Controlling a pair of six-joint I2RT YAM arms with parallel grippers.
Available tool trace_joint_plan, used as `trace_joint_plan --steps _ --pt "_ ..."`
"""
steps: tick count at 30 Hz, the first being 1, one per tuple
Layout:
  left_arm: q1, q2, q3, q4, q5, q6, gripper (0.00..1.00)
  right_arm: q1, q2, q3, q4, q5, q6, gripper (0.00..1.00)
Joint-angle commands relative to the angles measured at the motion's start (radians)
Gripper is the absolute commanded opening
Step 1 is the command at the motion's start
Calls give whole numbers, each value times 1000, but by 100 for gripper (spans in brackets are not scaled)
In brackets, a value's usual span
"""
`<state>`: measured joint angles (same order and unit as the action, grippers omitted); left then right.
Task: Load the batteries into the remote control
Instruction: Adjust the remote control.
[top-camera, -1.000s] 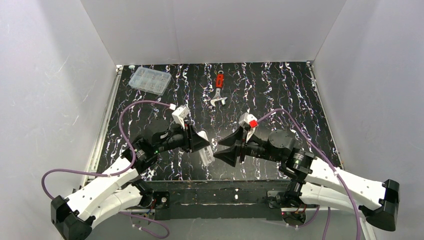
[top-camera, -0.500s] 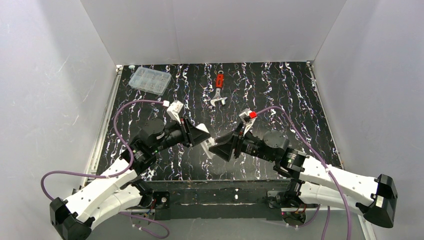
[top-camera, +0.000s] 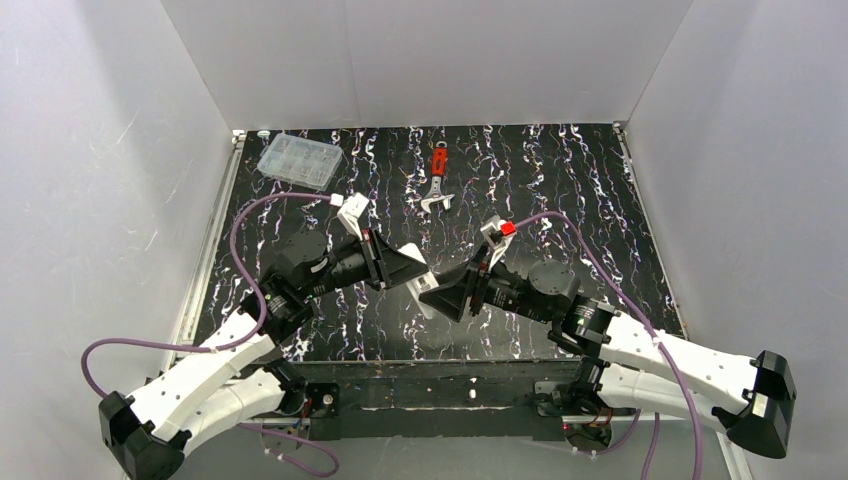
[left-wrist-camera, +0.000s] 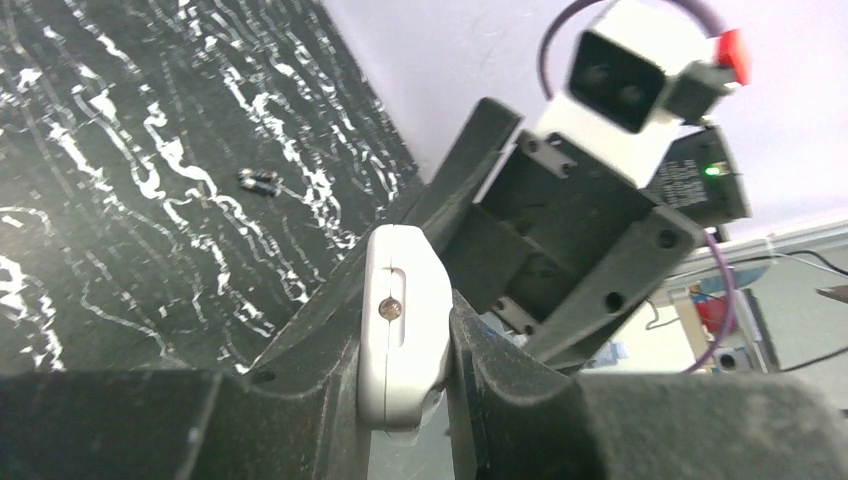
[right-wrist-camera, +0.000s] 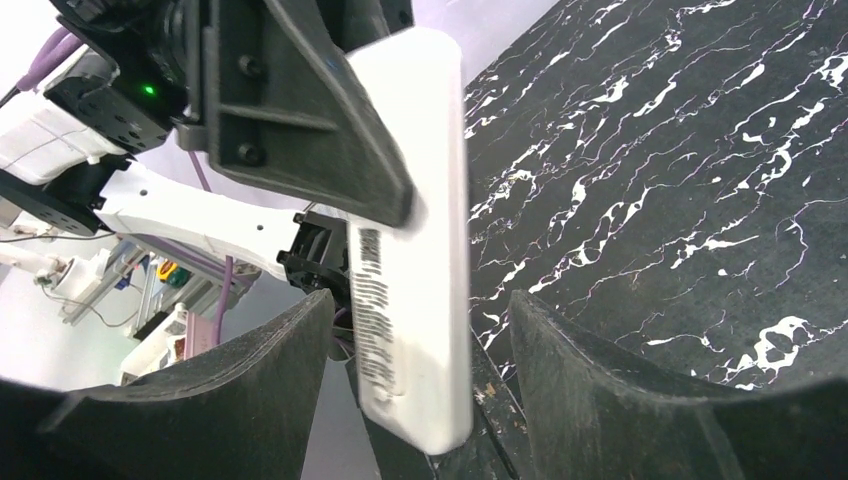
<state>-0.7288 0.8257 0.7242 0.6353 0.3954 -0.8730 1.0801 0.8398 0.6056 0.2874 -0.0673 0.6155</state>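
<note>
The left end effector (top-camera: 413, 272) clamps the remote (right-wrist-camera: 415, 200) above the surface (top-camera: 560, 180), at lower centre of the top view. The right end effector (right-wrist-camera: 420, 305) gapes wide, its fingers either side of the remote's lower end. The remote's dark print is too blurred to read.

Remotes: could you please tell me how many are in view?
1. The remote is clamped in the shut left gripper, held up beside the open right gripper. No other shows.

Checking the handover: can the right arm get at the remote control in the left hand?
Probably yes: the right hand is open, and the remote control, clamped in the left hand, sits between its fingers.
</note>
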Motion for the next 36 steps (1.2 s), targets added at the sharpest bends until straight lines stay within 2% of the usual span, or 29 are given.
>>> trace_joint_plan --steps 1,5,11,17,23,24,26,27,34,36 --pt "-4 -16 71 119 72 -38 0 -7 -18 17 17 8 -20 73" --pt "-4 -18 70 136 73 -42 0 -21 -34 9 25 9 -10 70" --pt "-4 -5 49 208 74 -70 0 -36 -35 -19 151 -74 98 54" --pt "-4 1 33 261 69 -95 0 -43 -14 -48 265 -137 195 43" --pt "-4 -7 14 284 61 -103 0 -56 -21 -87 350 -130 268 17" --pt "-4 -8 12 283 57 -104 3 -57 -21 -90 353 -128 275 12" --pt "-5 -13 3 282 42 -108 19 -59 -22 -83 334 -126 284 4" --pt "-5 -16 1 282 35 -111 23 -60 -21 -75 314 -125 283 1" --pt "-4 -36 4 242 3 -101 43 -60 -13 -50 288 -148 260 1" --pt "-4 -37 1 240 -4 -97 44 -60 -12 -49 286 -147 259 1"
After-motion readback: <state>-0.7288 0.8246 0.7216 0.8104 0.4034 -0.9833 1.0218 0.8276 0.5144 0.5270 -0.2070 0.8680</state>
